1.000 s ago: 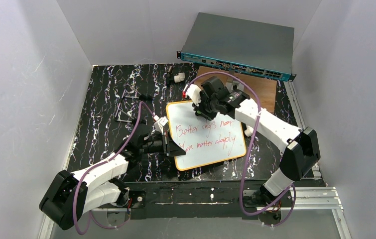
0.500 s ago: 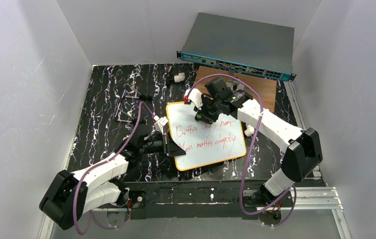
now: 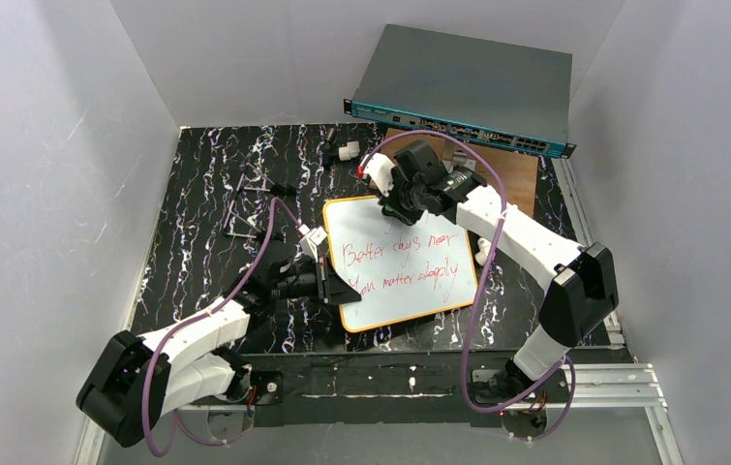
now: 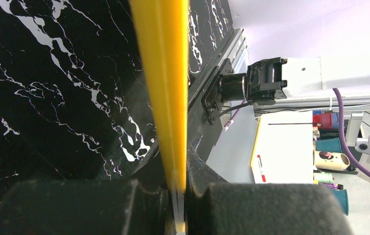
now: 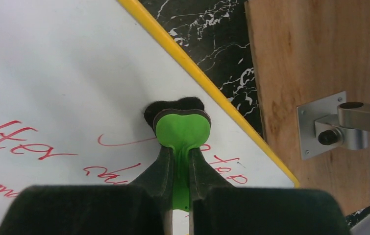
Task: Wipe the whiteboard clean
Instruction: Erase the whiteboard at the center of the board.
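Two red lines (image 3: 398, 262) still unerased: my right gripper (image 3: 401, 207), clamping the eraser (image 5: 183, 129), slid to the whiteboard's (image 3: 410, 302) 12 o'clock edge; left gripper (image 3: 328, 282) clamps the rim (image 4: 165, 73).

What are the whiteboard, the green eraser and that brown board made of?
Whiteboard: smooth white face, probably a coated sheet; the yellow rim looks like plastic. Eraser: green handle looks like moulded plastic, with a fuzzy black pad, likely felt. Brown board: matte wood, grain streaks visible.

We see pale grey walls (image 3: 51, 194) boxing in a black marbled tabletop (image 3: 206, 194), a wooden board (image 5: 310, 73) beyond the right fingers (image 5: 160, 172).
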`<state>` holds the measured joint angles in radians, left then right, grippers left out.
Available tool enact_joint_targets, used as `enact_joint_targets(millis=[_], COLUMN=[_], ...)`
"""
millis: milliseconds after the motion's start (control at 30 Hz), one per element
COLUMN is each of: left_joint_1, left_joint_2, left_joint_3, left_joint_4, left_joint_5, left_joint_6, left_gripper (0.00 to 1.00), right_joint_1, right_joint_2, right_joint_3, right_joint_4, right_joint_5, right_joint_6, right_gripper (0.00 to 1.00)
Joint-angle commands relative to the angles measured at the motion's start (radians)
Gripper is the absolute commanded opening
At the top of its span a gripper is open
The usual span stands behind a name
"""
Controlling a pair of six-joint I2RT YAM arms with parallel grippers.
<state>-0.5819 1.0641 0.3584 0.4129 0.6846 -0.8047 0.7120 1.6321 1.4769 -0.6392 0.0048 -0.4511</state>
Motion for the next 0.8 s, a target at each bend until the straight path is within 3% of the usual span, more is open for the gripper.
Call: enact_joint_targets(millis=[0, 133, 233, 333, 500, 600, 767], left_joint_1=[-0.013, -0.013, -0.014, -0.014, -0.013, -0.014, -0.013], left_joint_2=[-0.018, -0.009, -0.006, -0.008, -0.009, -0.006, -0.012], left_joint_3=[0.031, 0.028, 0.029, 0.027, 0.026, 0.025, 0.024], left_joint_4=[0.038, 0.052, 0.055, 0.056, 0.053, 0.056, 0.053], left_joint_5=[0.038, 0.04, 0.041, 0.041, 0.042, 0.042, 0.044], left_joint_6=[0.114, 0.11, 0.11, 0.11, 0.109, 0.11, 0.111], left_gripper=[0.0, 0.0, 0.0, 0.0, 0.0, 0.0, 0.0], right_joint_1=[-0.014, -0.008, 0.013, 0.015, 0.011, 0.001, -0.003], right_joint_2=[-0.028, -0.07, -0.07, -0.042, 0.004, 0.018, -0.024], right_joint_3=[-0.052, -0.113, -0.119, -0.062, 0.024, 0.024, -0.073], right_joint_4=[0.049, -0.069, -0.088, -0.08, 0.011, 0.029, -0.027], right_joint_5=[0.047, -0.206, -0.258, -0.248, -0.049, 0.038, -0.07], right_joint_6=[-0.055, -0.162, -0.183, -0.129, -0.009, -0.022, -0.136], right_gripper=[0.01, 0.01, 0.01, 0.01, 0.01, 0.01, 0.01])
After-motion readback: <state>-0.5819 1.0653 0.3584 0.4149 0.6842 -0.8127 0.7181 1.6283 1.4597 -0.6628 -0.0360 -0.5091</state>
